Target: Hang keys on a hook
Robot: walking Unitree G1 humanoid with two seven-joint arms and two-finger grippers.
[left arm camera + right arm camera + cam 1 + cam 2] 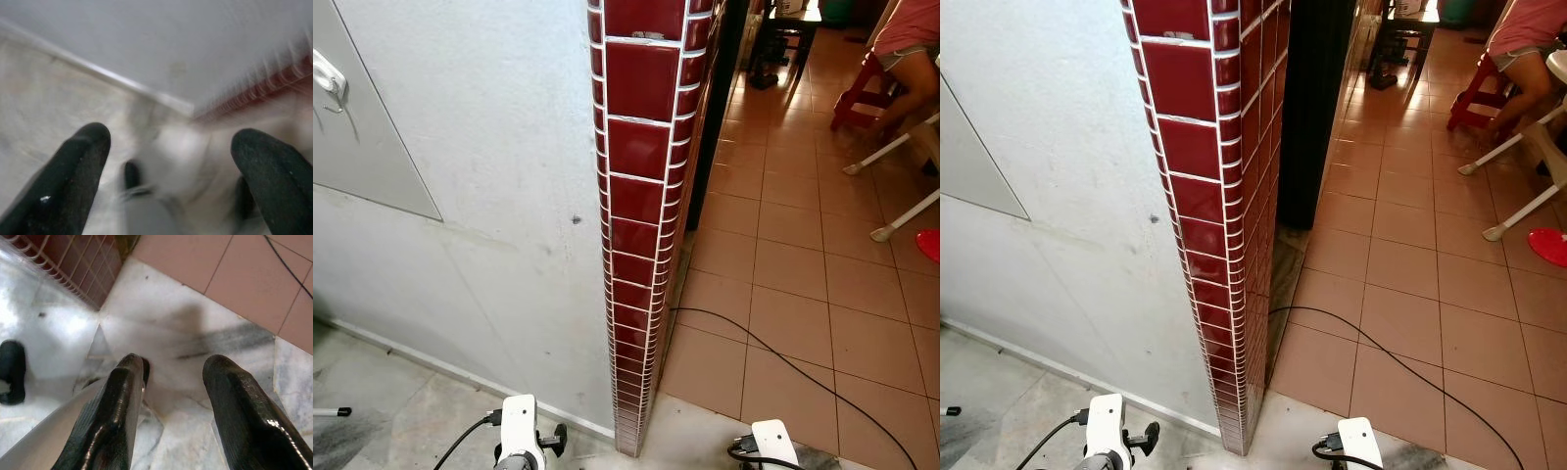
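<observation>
Hook [330, 78] is up on the grey panel [362, 147] at the far left of the head view, white and stuck high on the wall [499, 196], well away from both arms. Keys I honestly can't spot anywhere, so I can't say where they are right now.

Both arms hang low by the floor. Left gripper [168, 161] has its two black fingers [73, 171] spread wide with nothing between them, just blurry pale floor and the foot of the wall beyond. Right gripper [173, 396] is also spread and empty, pointing down at the marble floor [161, 318] next to the red tile column [641, 225].

My guess is the robot is mid-walk or turning, since the left wrist shot is smeared, and the arms are parked low for that reason. So the job looks barely started: no keys in either gripper.

A black cable [783, 357] runs across the orange tiles on the right, and a person [911, 44] sits on a red stool [862, 88] further back.
</observation>
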